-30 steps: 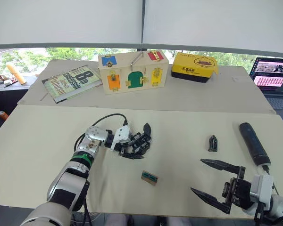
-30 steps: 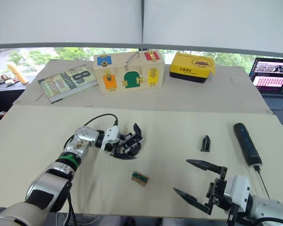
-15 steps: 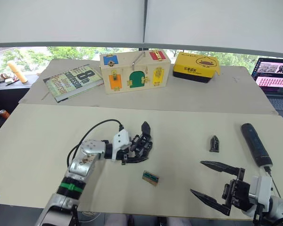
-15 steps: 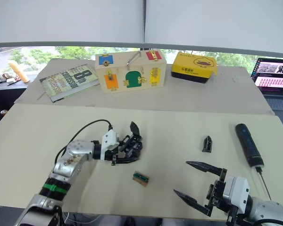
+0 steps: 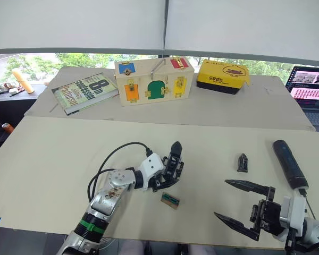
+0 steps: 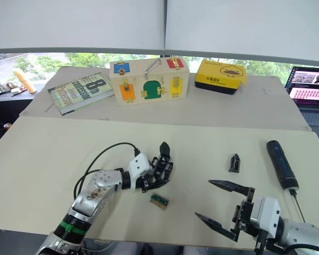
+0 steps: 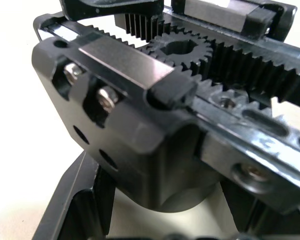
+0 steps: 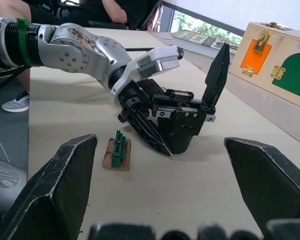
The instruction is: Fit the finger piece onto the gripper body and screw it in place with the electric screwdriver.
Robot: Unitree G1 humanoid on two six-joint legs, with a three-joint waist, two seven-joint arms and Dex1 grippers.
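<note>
While the left tool point(image 6: 151, 178) is closed around the gripper body point(image 8: 182, 122), its two black fingers clamp the block's round base from either side and hold it on the surface point(image 5: 53, 154) with the body's single pointed finger sticking up and away from the robot. In the left wrist view the body's toothed racks, central gear and screw heads sit close between those fingers. Just beside this grasp, on the robot's near side, lies a small green-topped block point(image 5: 170, 201), apart from the body. The right tool point(image 5: 243, 204) hovers low over the near right part of the surface with its fingers spread wide and nothing between them. Beyond it, the finger piece point(image 5: 242, 162) rests loose on the surface, well apart from the gripper body. The electric screwdriver point(image 5: 289, 163) lies further right, its metal bit pointing toward the robot. Across the far edge sit a book point(image 5: 85, 91), a wooden latch box point(image 5: 153, 81), a yellow box point(image 5: 223, 75) and a laptop point(image 5: 309, 90).
</note>
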